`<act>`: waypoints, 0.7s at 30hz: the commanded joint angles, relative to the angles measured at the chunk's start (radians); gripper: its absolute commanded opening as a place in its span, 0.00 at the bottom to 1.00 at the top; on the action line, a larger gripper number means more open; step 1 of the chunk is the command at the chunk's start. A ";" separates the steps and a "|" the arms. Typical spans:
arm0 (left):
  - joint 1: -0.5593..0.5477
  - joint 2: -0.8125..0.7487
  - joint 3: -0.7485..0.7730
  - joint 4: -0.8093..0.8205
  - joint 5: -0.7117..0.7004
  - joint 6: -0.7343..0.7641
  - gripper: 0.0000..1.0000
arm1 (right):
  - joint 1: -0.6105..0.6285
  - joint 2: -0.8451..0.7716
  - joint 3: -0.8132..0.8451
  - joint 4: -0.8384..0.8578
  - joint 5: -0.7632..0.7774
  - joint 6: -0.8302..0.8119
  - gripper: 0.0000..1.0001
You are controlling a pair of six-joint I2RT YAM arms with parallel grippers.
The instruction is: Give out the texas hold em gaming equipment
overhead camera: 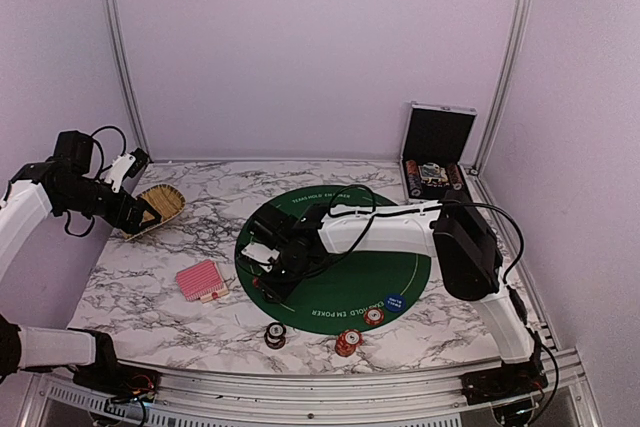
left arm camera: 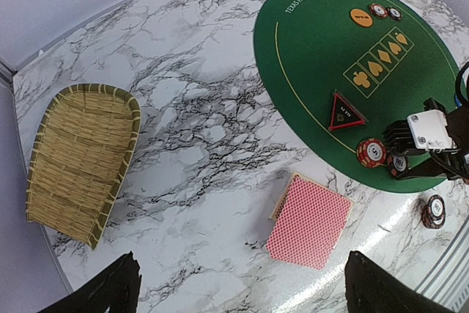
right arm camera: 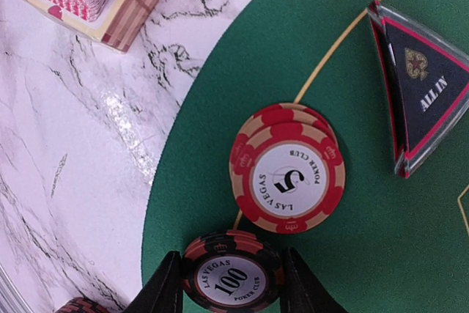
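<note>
Top external: right gripper [overhead camera: 268,252] over the green mat's [overhead camera: 400,272] nine o'clock edge; left gripper [overhead camera: 140,209] hangs released near the basket [overhead camera: 160,205]. Left wrist: card deck [left arm camera: 309,221] lies on the bench [left arm camera: 205,144] at five o'clock. Right wrist: gripper clenches a black chip [right arm camera: 232,281] (red chips [right arm camera: 287,170] at its one o'clock); chip-dealing, probably. Next, release it on the mat.

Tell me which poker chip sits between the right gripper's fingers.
The black 100 chip, clasped by the right gripper; the red 5 chips lie free beside it on the green mat.
</note>
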 commanded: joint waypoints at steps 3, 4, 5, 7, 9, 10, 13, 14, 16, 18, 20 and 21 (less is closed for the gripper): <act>0.005 -0.003 0.015 -0.022 -0.003 0.012 0.99 | 0.003 0.009 0.028 0.014 -0.004 0.012 0.46; 0.006 -0.002 0.015 -0.022 -0.002 0.012 0.99 | 0.003 0.003 0.027 0.015 -0.002 0.014 0.49; 0.006 -0.001 0.014 -0.023 -0.001 0.011 0.99 | 0.002 -0.004 0.028 0.015 -0.001 0.014 0.52; 0.006 0.000 0.013 -0.023 0.004 0.009 0.99 | 0.002 -0.019 0.032 0.009 0.006 0.012 0.55; 0.006 -0.001 0.012 -0.023 0.005 0.009 0.99 | 0.002 -0.037 0.040 -0.001 0.017 0.011 0.56; 0.005 -0.002 0.012 -0.023 0.005 0.008 0.99 | 0.002 -0.047 0.045 -0.005 0.019 0.010 0.56; 0.006 -0.004 0.011 -0.023 0.006 0.007 0.99 | 0.003 -0.092 0.050 -0.014 0.015 0.008 0.57; 0.006 -0.004 0.013 -0.023 0.005 0.007 0.99 | 0.003 -0.109 0.048 -0.016 0.016 0.008 0.57; 0.006 -0.006 0.013 -0.023 0.006 0.007 0.99 | 0.006 -0.156 0.037 -0.025 0.013 0.006 0.57; 0.005 -0.007 0.013 -0.023 0.010 0.009 0.99 | 0.017 -0.195 0.008 -0.029 0.022 0.005 0.59; 0.005 -0.008 0.013 -0.023 0.010 0.008 0.99 | 0.033 -0.232 -0.028 -0.029 0.028 0.004 0.62; 0.005 -0.008 0.013 -0.023 0.010 0.010 0.99 | 0.044 -0.249 -0.051 -0.025 0.027 0.006 0.63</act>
